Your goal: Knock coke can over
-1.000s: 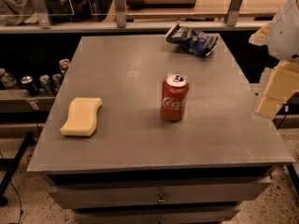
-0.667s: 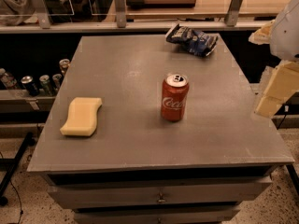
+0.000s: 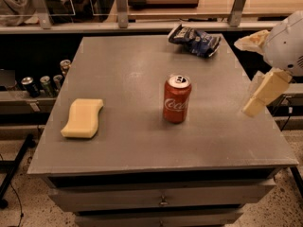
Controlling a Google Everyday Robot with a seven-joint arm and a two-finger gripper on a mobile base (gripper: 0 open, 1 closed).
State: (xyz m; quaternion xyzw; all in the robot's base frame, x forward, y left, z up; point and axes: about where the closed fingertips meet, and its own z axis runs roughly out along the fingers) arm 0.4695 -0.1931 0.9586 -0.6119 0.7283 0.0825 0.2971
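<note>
The tool (image 3: 242, 77) is at the right edge of the scene, beside the tabletop (image 3: 142, 141) and above its right rim. Compared with a second ago, it has shifted a little to the left, and its lower cream finger (image 3: 265, 93) now slants more towards the middle of the tabletop. Nothing else has moved. The tool's two cream fingers are spread well apart and hold nothing.

The can (image 3: 177, 99) stands upright a little right of the tabletop's centre, well apart from the tool. It is in the same spot as before.

The tabletop is a plain grey slab on a cabinet with drawers (image 3: 163, 200) below. A yellow sponge (image 3: 83, 118) lies flat near the left edge. A crumpled blue and white bag (image 3: 195, 39) lies at the far edge, towards the right. On a low shelf to the left, several small dark and silver cans (image 3: 42, 82) stand in a cluster. A wooden counter runs behind, and the floor is speckled.

The can is red with a silver top and pull tab. White cursive Coca-Cola lettering runs across its side. The print on the bag cannot be read.
</note>
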